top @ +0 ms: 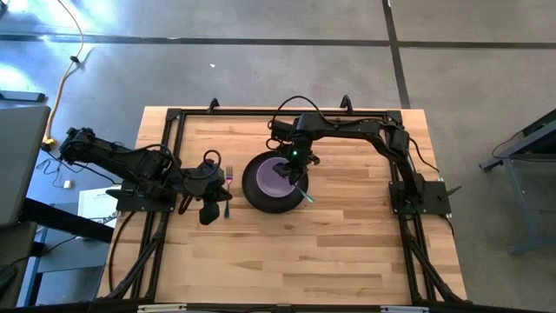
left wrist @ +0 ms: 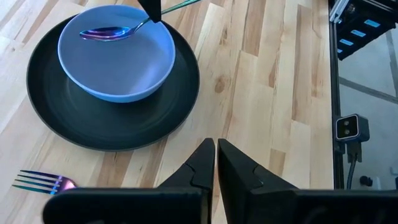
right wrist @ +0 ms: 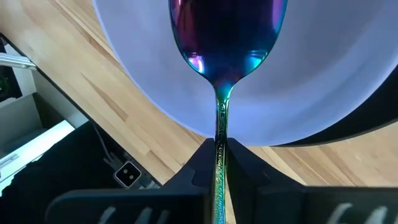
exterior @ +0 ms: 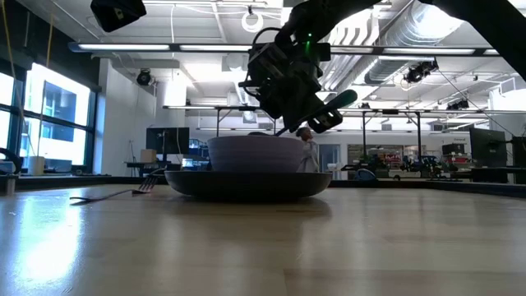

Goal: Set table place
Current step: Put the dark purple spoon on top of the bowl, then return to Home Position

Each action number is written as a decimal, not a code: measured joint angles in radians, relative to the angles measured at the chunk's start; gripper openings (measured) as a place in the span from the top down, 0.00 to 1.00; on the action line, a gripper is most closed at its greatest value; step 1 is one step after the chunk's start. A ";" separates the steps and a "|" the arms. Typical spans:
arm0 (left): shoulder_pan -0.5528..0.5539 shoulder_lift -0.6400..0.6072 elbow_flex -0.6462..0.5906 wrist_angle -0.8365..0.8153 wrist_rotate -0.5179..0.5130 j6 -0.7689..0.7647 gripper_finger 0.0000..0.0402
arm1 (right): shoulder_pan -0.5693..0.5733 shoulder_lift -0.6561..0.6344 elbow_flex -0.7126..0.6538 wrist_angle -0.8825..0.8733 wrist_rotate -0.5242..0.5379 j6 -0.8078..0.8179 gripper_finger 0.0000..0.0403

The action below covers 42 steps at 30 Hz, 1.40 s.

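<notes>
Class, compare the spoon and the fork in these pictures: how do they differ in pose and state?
The spoon is gripped by the right pincer with its head inside the bowl; the fork lies flat on the table, held by nothing. The spoon is over the plate; the fork lies beside it. Both have an iridescent sheen.

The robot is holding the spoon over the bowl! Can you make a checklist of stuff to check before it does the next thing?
1. Right gripper shut on the spoon's handle: ok.
2. Spoon head sits over the inside of the bowl: ok.
3. Bowl rests on the plate: ok.
4. Fork lies flat on the table, left of the plate and apart from it: ok.
5. Left gripper shut, holding nothing, clear of the plate: ok.
6. Spoon head touching the bowl's bottom: cannot tell.
</notes>
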 joint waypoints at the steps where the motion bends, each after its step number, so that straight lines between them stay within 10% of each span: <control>1: 0.000 0.000 0.000 0.000 0.000 0.000 0.98 | 0.000 0.000 0.000 0.000 0.000 0.000 0.96; 27: 0.000 0.000 0.000 0.000 0.000 0.000 0.98 | -0.043 -0.002 0.068 -0.111 0.014 -0.044 0.88; 35: 0.000 0.000 0.000 0.000 0.004 -0.004 0.98 | -0.029 -0.003 0.406 -0.420 0.425 -0.144 0.94; 42: 0.000 -0.007 0.003 0.003 -0.062 -0.021 1.00 | 0.048 -0.130 0.513 -0.309 0.598 -0.219 1.00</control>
